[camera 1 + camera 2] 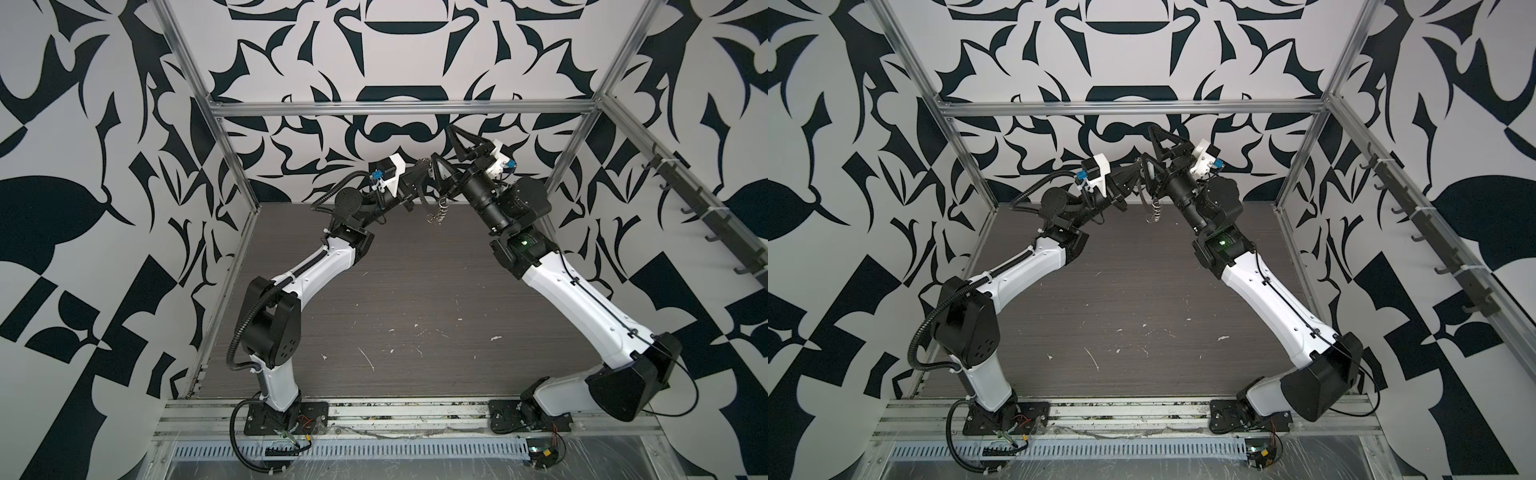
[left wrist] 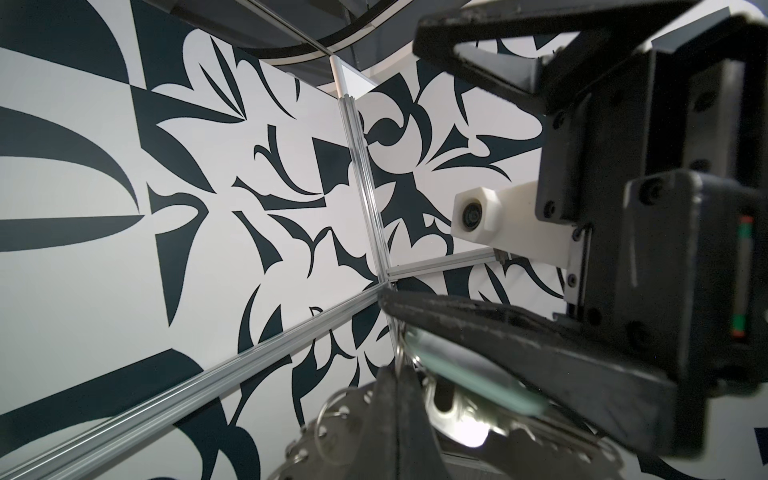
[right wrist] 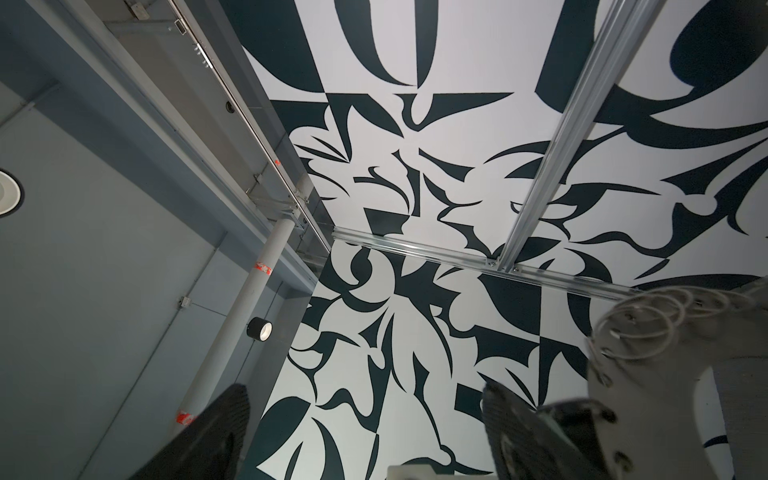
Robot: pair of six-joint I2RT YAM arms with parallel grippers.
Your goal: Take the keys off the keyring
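keyring (image 1: 439, 210) in left hand (image 1: 422, 172), beside right hand (image 1: 444, 145), above table (image 1: 415, 291) rear

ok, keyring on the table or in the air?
In the air: left hand grips the keyring, split rings dangling above the table.

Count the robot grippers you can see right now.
2. The left gripper is raised at the back middle, shut on the keyring. The right gripper is close beside it, open. None seems hidden.

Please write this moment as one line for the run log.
left gripper: shut on keyring, held above table | right gripper: open, beside keyring | keys: not gripped
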